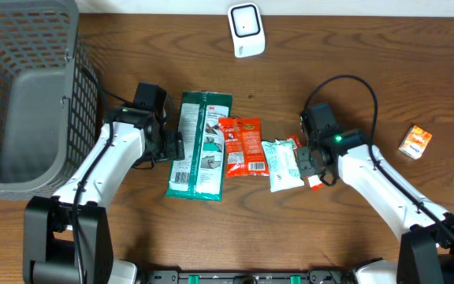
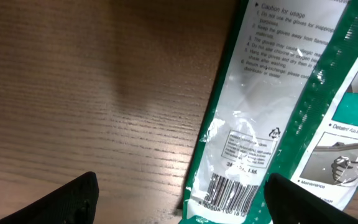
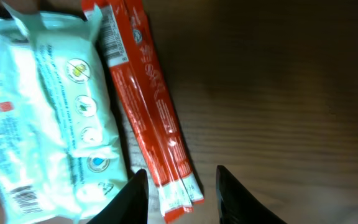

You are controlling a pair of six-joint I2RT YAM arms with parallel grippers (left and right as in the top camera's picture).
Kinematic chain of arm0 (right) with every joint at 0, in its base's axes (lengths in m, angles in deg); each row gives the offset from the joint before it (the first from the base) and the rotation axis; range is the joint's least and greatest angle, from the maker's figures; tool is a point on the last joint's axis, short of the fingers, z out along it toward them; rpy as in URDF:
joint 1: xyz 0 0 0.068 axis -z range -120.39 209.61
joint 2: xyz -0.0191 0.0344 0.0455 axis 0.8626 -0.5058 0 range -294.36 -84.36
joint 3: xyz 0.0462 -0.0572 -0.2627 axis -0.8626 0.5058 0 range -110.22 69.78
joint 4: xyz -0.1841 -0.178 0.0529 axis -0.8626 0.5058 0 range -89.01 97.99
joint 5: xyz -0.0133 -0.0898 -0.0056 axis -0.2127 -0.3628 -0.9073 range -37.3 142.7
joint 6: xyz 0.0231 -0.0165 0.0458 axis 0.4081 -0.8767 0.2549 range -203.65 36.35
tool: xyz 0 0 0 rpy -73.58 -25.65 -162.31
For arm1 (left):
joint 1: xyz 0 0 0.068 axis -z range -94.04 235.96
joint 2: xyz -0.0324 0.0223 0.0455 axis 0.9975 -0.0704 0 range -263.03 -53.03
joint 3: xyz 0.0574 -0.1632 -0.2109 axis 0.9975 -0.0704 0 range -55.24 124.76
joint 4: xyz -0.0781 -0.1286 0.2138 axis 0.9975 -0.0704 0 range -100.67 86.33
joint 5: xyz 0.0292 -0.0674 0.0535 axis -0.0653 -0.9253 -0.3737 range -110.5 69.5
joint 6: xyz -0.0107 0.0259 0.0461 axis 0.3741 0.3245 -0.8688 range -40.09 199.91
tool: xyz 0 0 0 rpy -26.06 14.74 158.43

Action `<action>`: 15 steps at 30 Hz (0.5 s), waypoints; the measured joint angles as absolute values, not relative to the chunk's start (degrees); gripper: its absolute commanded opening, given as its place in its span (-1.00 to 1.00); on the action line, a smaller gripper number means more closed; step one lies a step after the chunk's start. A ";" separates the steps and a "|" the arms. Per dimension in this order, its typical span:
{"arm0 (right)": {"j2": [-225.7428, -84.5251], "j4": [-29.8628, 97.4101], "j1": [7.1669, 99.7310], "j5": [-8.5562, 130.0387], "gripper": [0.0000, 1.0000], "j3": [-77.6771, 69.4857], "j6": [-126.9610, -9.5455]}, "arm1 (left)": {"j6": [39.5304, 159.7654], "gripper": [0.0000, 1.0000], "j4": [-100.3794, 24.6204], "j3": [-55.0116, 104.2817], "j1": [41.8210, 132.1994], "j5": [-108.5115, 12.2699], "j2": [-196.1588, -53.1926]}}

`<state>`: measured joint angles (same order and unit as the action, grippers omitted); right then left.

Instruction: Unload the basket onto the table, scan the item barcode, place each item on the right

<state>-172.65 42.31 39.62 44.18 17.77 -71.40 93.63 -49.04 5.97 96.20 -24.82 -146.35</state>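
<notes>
The left arm [image 1: 101, 170] stretches in from seven o'clock, and the left gripper [image 1: 176, 147] faces three o'clock with its jaws spread wide (tips at the wrist view's lower corners). The right arm [image 1: 385, 185] comes from five o'clock, and the right gripper [image 1: 314, 167] points toward nine o'clock, jaws slightly parted.

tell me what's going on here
Two robot arms are working over packets laid on the table. The left gripper, open, sits at the edge of the green glove pack, whose barcode shows in its wrist view. The right gripper hovers, fingers apart, over the end of the red stick packets beside the wipes pack. Nothing is lifted yet; the white scanner stands apart, untouched.
</notes>
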 measured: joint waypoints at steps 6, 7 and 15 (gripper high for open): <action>-172.74 36.74 39.62 46.89 -0.32 22.91 -74.13 | 93.60 0.73 -49.02 5.97 96.20 -24.82 -146.35; -172.74 36.54 39.62 47.09 -0.32 23.11 -74.50 | 93.60 0.73 -49.04 5.97 96.20 -24.84 -146.35; -172.74 34.53 44.45 50.72 -0.42 23.30 -79.55 | 93.60 0.72 -49.06 5.97 96.20 -24.82 -146.35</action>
<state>-172.74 34.53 44.45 50.72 23.30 -79.55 93.60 -49.06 5.97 96.20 -24.82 -146.35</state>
